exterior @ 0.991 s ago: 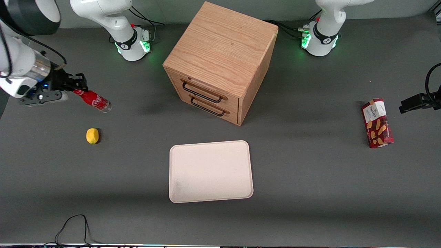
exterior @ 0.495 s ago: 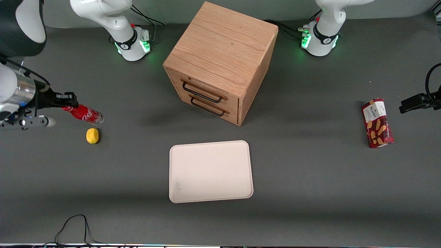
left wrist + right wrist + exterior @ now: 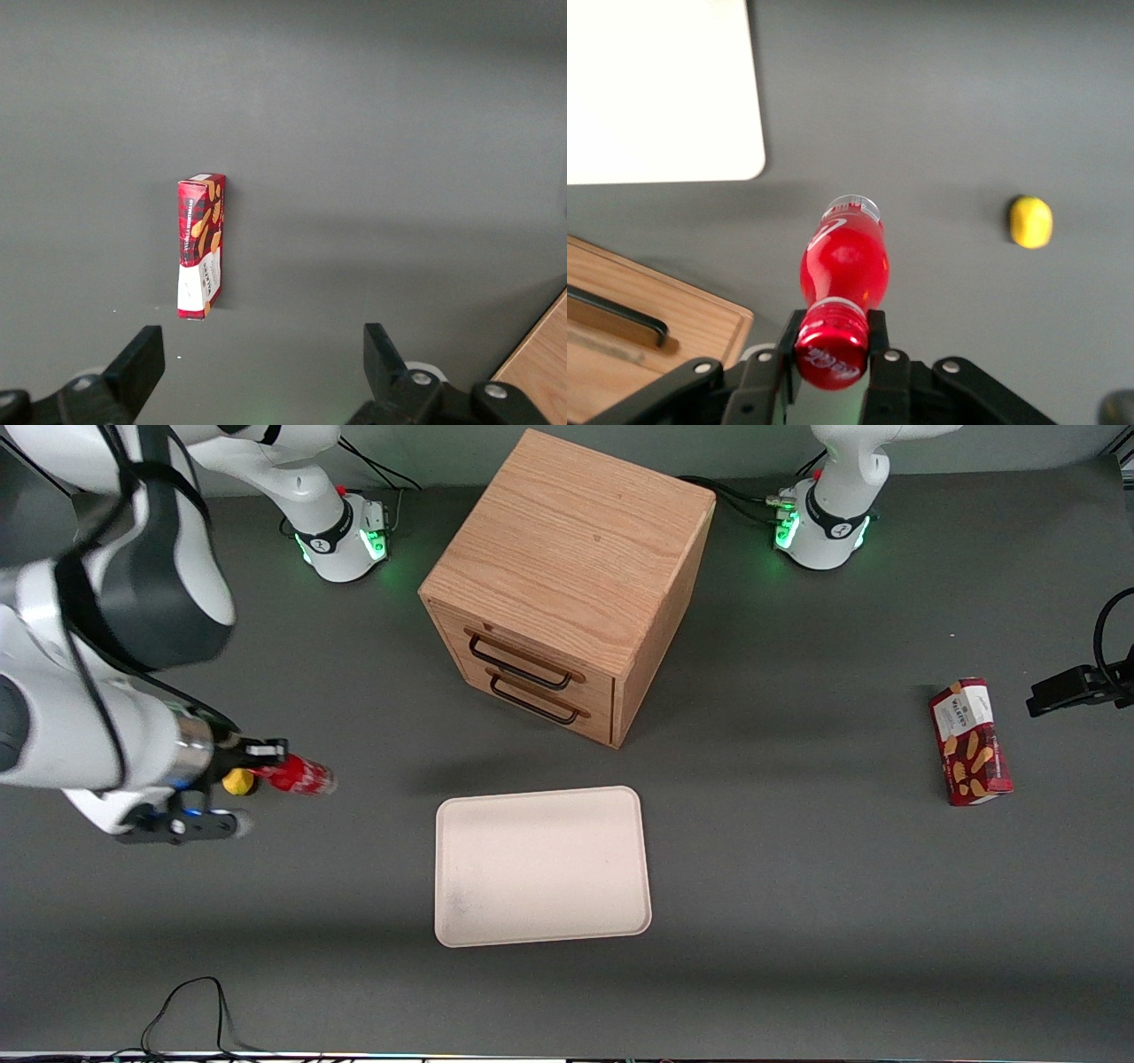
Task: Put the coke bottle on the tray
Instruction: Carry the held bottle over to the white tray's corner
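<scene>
The gripper (image 3: 266, 759) was clamped on the neck of the bottle (image 3: 301, 775), just under its red cap, and held it above the table, clear base pointing toward the tray (image 3: 542, 865). Bottle and gripper hung apart from the tray, toward the working arm's end, over a lemon (image 3: 236, 782). The tray lay bare in front of the drawer cabinet (image 3: 567, 576).

Glossy red plastic on the coke bottle (image 3: 842, 266), clamped in the matt black claw (image 3: 831, 354). Smooth matt cream on the tray (image 3: 542, 865) near the grained wood cabinet (image 3: 567, 576). Dull grey on the surface (image 3: 797, 886).
</scene>
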`<state>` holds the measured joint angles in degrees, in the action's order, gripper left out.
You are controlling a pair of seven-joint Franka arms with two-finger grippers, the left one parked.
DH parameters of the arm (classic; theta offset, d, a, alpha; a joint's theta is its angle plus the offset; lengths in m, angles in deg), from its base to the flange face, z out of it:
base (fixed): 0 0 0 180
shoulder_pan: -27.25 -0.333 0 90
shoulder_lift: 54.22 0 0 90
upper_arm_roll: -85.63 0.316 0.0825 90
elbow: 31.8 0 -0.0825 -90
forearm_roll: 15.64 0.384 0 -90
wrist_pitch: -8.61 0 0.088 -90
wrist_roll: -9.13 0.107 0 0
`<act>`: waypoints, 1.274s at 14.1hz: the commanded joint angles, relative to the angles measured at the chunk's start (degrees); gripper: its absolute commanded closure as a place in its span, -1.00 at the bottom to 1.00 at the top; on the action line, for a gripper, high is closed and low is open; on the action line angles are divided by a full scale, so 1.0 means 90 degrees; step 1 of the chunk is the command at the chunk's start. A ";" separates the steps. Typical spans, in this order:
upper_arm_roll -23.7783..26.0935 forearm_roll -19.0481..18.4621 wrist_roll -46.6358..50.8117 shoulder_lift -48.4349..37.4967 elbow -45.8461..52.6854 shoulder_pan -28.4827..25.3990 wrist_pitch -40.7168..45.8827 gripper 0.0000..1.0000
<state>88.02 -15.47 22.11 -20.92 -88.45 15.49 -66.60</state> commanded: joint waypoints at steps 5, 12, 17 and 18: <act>0.0584 0.0011 0.0949 0.1230 0.0767 -0.0070 -0.1230 1.00; 0.0555 -0.0165 0.1887 0.2012 0.1011 -0.0461 -0.2841 1.00; 0.0525 -0.0281 0.2181 0.2335 0.1011 -0.0617 -0.3537 1.00; 0.0525 -0.0311 0.2191 0.2383 0.1011 -0.0627 -0.3566 1.00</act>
<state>92.92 -16.67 39.68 -1.32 -82.65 10.81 -98.44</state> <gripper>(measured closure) 0.687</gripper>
